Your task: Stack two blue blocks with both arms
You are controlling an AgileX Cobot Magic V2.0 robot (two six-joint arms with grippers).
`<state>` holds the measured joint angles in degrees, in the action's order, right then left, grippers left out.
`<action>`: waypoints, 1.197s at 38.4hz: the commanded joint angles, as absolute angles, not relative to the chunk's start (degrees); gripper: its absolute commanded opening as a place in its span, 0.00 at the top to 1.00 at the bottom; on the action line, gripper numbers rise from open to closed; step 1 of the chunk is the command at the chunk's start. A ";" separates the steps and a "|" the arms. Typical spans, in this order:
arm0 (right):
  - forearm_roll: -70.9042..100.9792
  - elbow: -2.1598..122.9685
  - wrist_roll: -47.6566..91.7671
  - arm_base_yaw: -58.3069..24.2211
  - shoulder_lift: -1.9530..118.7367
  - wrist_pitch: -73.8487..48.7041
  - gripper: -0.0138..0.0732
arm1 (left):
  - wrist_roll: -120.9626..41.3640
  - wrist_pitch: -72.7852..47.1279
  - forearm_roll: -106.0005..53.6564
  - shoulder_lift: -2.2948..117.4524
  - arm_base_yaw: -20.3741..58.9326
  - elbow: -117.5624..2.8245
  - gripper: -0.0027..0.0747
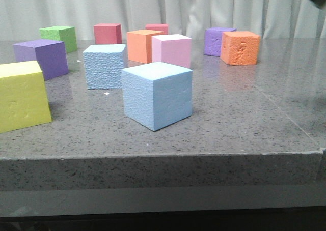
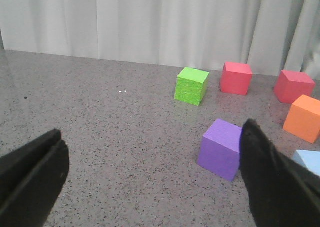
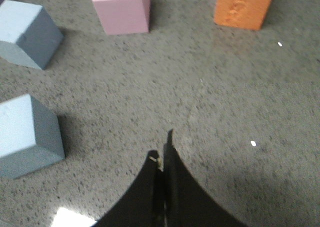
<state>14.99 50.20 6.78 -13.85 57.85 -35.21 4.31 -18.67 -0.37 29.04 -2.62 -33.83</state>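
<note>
Two blue blocks rest on the grey speckled table [image 1: 239, 119], apart from each other and unstacked. Smooth blue block [image 1: 157, 94] stands nearest the table's front edge, one corner turned toward the front camera. Pebbled blue block [image 1: 104, 65] sits behind it and to its left, a clear strip of table between them. Pink cube [image 1: 172, 50] lies behind the smooth blue block, just in front of an orange cube [image 1: 141, 45]. Yellow cube [image 1: 21, 95] lies to the left of the smooth blue block, with a purple cube [image 1: 42, 57] behind the yellow one.

Left gripper [image 2: 150, 182], seen in the left wrist view, hangs above bare table with its jaws spread wide and nothing between them. Right gripper [image 3: 161, 159], seen in the right wrist view, has its jaws pressed together on nothing; both blue blocks lie off to one side of it, untouched.
</note>
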 commanded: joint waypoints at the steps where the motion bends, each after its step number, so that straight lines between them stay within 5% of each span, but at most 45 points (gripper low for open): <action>1: 15.14 46.16 7.11 -12.47 51.69 -30.57 0.92 | 4.15 -12.37 -1.38 30.12 -2.25 -35.91 0.10; 11: 15.14 39.51 7.11 -12.47 44.22 -29.05 0.92 | 3.81 -12.43 -6.01 39.86 0.37 -40.05 0.10; 30: 15.19 39.51 7.11 -12.47 43.78 -30.81 0.92 | -0.56 -35.59 -5.77 81.72 24.87 -76.01 0.10; 46: 15.26 39.51 7.11 -12.47 43.78 -30.81 0.92 | -1.78 -52.18 -4.82 101.22 27.51 -95.09 0.10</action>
